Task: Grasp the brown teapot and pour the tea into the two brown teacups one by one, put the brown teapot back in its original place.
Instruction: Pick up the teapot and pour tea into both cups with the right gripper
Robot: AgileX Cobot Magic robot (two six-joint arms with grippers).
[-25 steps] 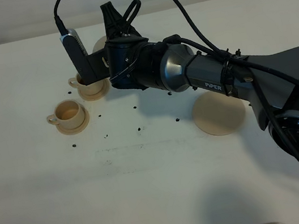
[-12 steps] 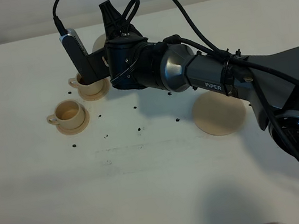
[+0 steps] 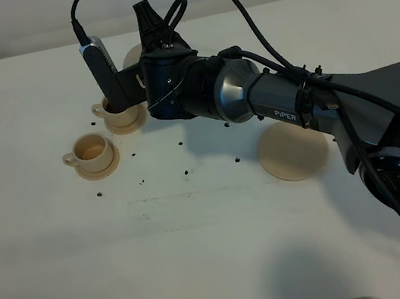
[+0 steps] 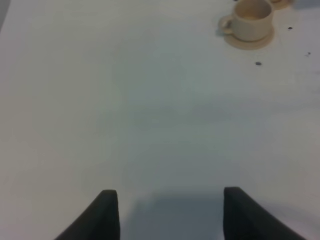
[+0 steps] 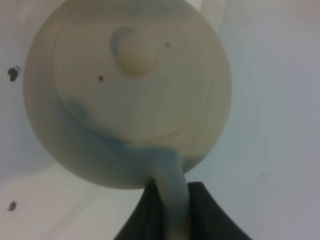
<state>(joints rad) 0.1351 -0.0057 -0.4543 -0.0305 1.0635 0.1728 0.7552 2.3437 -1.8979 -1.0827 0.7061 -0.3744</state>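
My right gripper [image 5: 170, 200] is shut on the loop handle of the brown teapot [image 5: 130, 90], seen from above with its knobbed lid. In the high view the right gripper [image 3: 153, 30] reaches across to the back left, and only a tan sliver of the teapot [image 3: 129, 57] shows behind the arm, beside the far teacup [image 3: 124, 117]. The near teacup [image 3: 92, 148] stands on its saucer to the front left and also shows in the left wrist view [image 4: 252, 20]. The round coaster disc [image 3: 292, 151] lies bare at the right. My left gripper [image 4: 170, 215] is open and empty over bare table.
Small dark specks [image 3: 186, 171] are scattered on the white table [image 3: 202, 256] around the cups. The right arm's body [image 3: 268, 99] spans from the right edge across the back middle. A cable [image 3: 237, 5] loops above the arm.
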